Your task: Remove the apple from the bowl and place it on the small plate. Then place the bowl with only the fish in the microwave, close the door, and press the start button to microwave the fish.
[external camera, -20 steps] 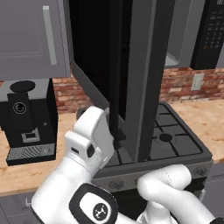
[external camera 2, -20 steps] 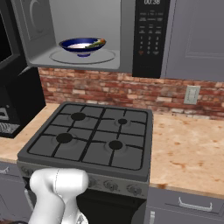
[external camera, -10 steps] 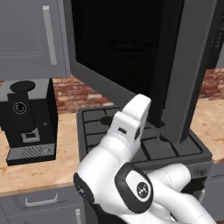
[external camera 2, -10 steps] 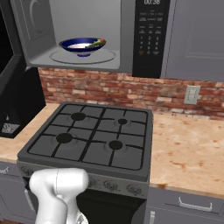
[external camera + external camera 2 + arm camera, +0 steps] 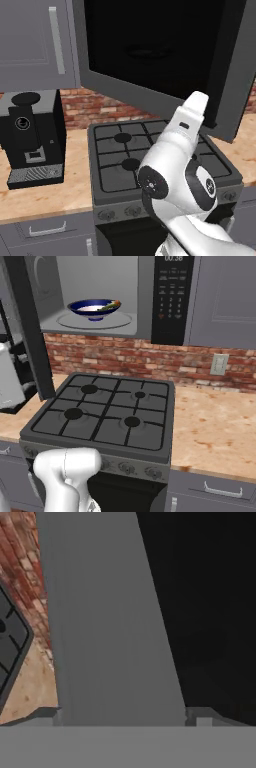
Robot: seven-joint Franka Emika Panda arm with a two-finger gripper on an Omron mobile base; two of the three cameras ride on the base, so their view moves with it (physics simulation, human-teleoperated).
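Okay, nearest thing I see in the hand view is the door's (image 5: pixel 105 622) grey frame right up close, dark window on the right of frame. End effector fingers stand wide apart, nothing between them. Stove (image 5: pixel 105 416) sits lower centre in the right base view. Beyond it, upper left, the microwave (image 5: pixel 170 301) is open; the bowl (image 5: pixel 92 308) sits on its turntable with the fish (image 5: pixel 111 305) lying inside.

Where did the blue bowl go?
In the right base view, the bowl sits on the glass turntable inside the open microwave, above the stove.
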